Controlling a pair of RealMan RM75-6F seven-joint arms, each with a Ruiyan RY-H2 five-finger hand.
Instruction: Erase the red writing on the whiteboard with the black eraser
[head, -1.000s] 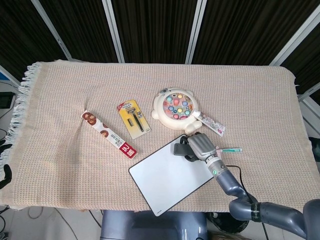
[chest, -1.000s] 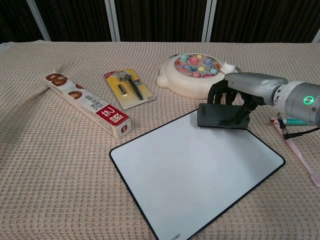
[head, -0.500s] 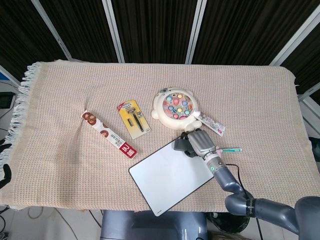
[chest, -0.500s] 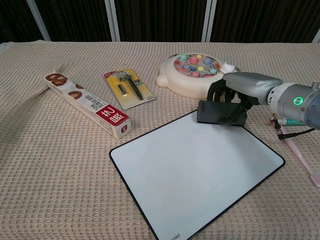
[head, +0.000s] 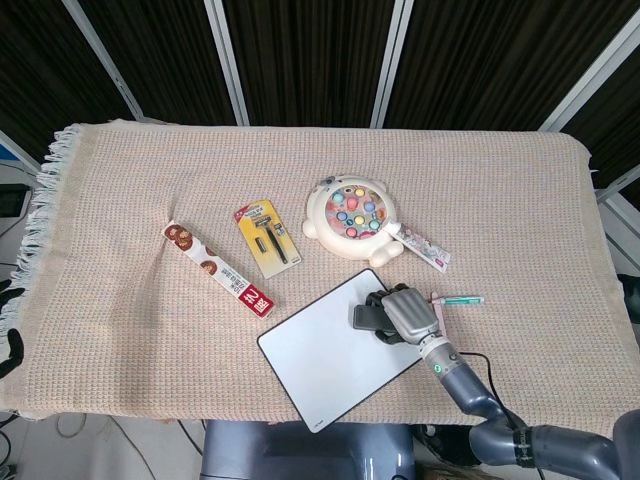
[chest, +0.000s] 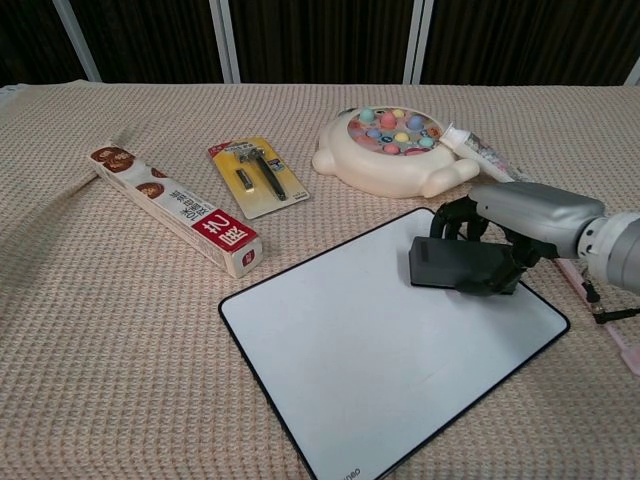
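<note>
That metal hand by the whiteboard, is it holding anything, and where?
Yes: the right hand grips the black eraser from above, over its right end.

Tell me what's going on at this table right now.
The robot's right hand grips a black eraser and presses it on the right part of a whiteboard lying on the cloth-covered table. No red writing shows on the board; its surface looks blank. The left hand is partly in sight at the left edge of the head view.

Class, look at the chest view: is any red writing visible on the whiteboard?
No, the whiteboard shows a plain white surface, with the right hand holding the black eraser on it.
</note>
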